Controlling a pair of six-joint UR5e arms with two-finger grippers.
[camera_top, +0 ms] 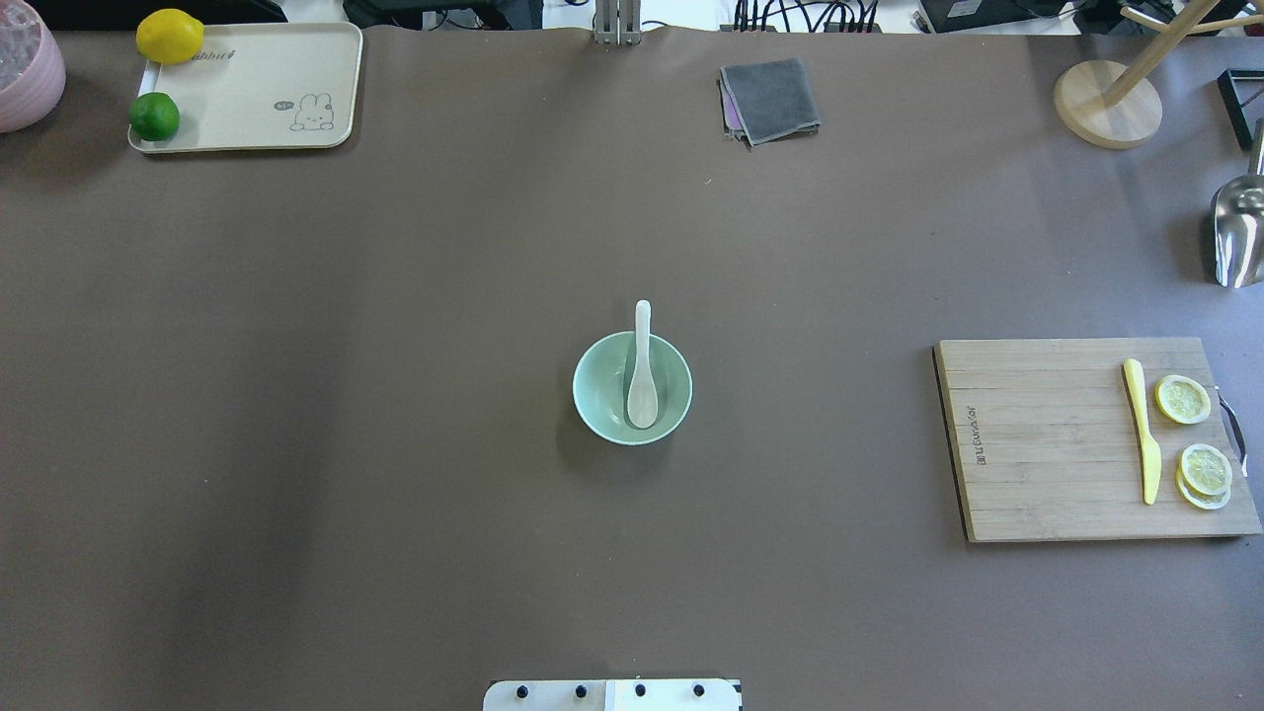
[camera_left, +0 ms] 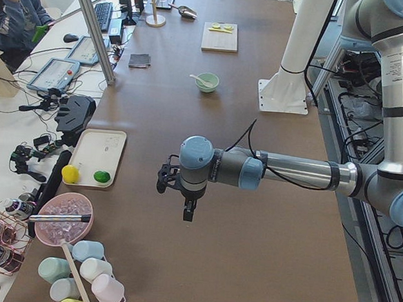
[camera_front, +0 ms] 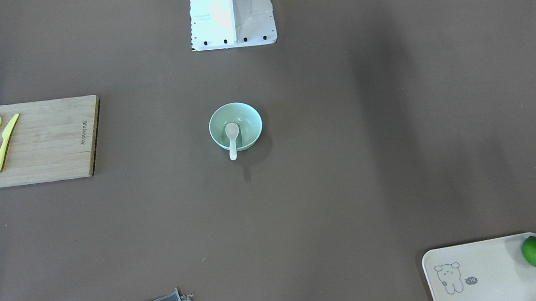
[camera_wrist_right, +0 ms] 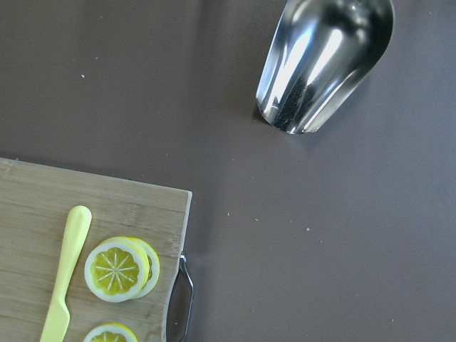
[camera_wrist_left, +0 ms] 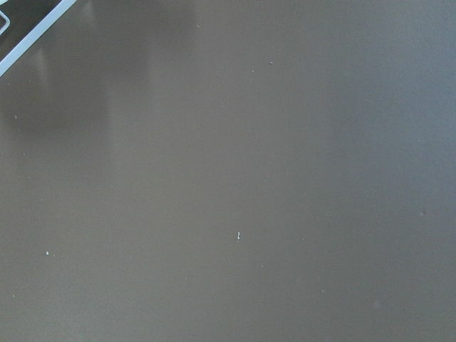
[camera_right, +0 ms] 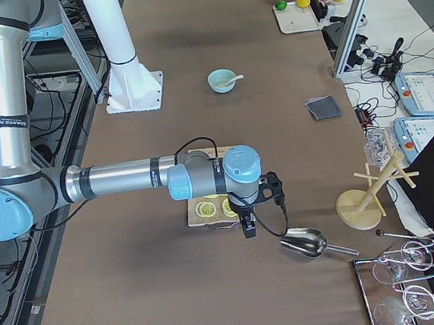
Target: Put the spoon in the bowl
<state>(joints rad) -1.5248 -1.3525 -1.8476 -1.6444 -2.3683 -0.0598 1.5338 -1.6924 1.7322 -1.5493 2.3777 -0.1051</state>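
On the brown table [camera_top: 296, 395], spoon [camera_top: 642, 395] rests in bowl [camera_top: 595, 390]

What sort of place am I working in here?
Most likely a robotics lab: a teach pendant lies beside the table, an operator sits nearby, and the bowl looks like a staged prop.

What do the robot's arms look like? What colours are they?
Both are shiny silver tubes joined by round grey joints with light-blue caps. The left arm and the right arm each have a thin black cable looping along the forearm and small dark lettering on the upright tube. Each ends in a small black gripper: the left gripper and the right gripper.
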